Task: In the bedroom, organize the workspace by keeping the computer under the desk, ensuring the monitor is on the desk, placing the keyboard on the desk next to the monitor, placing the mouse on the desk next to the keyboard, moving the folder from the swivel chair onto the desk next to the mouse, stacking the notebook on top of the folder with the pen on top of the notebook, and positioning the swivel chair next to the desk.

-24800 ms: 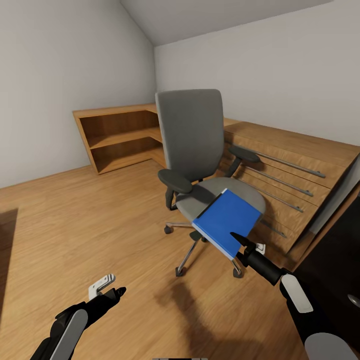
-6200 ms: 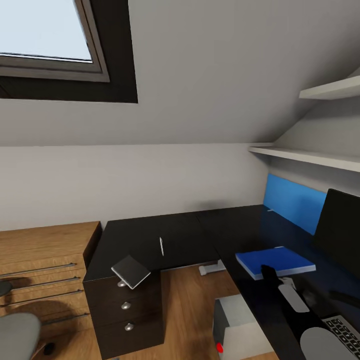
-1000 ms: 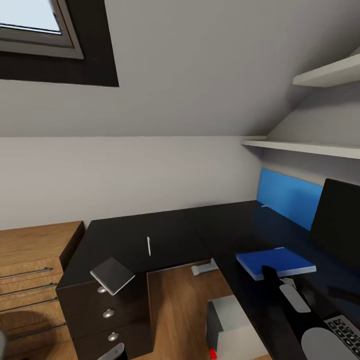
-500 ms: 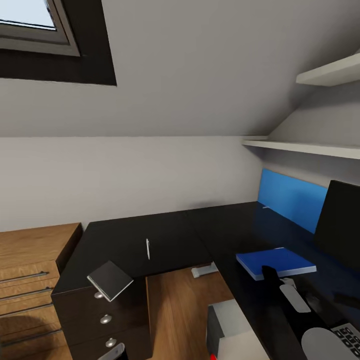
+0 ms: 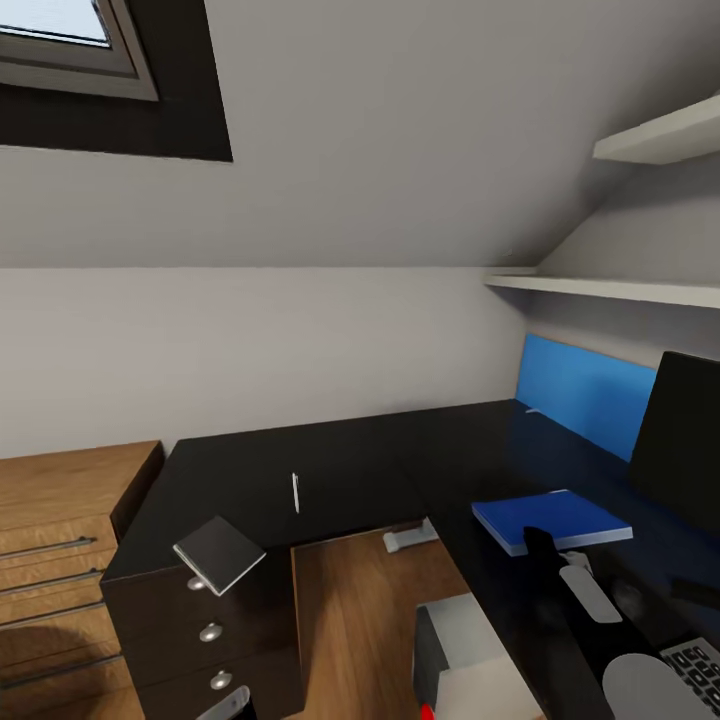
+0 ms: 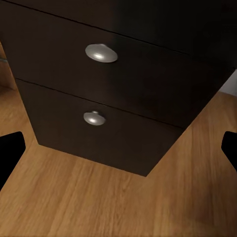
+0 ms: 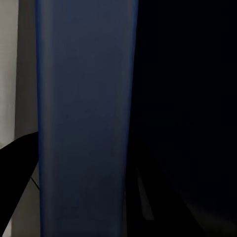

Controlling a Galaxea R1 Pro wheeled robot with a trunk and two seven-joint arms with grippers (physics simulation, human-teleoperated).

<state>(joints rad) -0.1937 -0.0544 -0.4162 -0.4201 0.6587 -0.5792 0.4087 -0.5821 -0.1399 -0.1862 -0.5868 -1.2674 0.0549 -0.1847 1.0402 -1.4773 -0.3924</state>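
The blue folder (image 5: pixel 550 518) lies flat on the black desk (image 5: pixel 350 465), left of the monitor (image 5: pixel 690 440). My right gripper (image 5: pixel 538 545) grips the folder's near edge. In the right wrist view the fingers close on the folder's two faces, so it is held. The grey notebook (image 5: pixel 218 553) overhangs the desk edge above the drawers, and the white pen (image 5: pixel 296 493) lies beyond it. A keyboard (image 5: pixel 697 668) corner shows. The computer (image 5: pixel 470 655) stands under the desk. My left gripper (image 6: pixel 118 148) is open, facing the drawer knobs (image 6: pixel 101 53). The swivel chair is out of view.
A light-wood cabinet (image 5: pixel 60 520) with bar handles adjoins the desk's left end. White shelves (image 5: pixel 610 290) and a blue wall panel (image 5: pixel 585 395) run along the right wall. A skylight (image 5: pixel 70 50) sits in the sloped ceiling. Wood floor (image 5: pixel 350 620) shows in the desk's inner corner.
The head view has shifted slightly, so the desk and drawers sit a little differently in the picture. The folder, notebook, pen and right arm keep their places.
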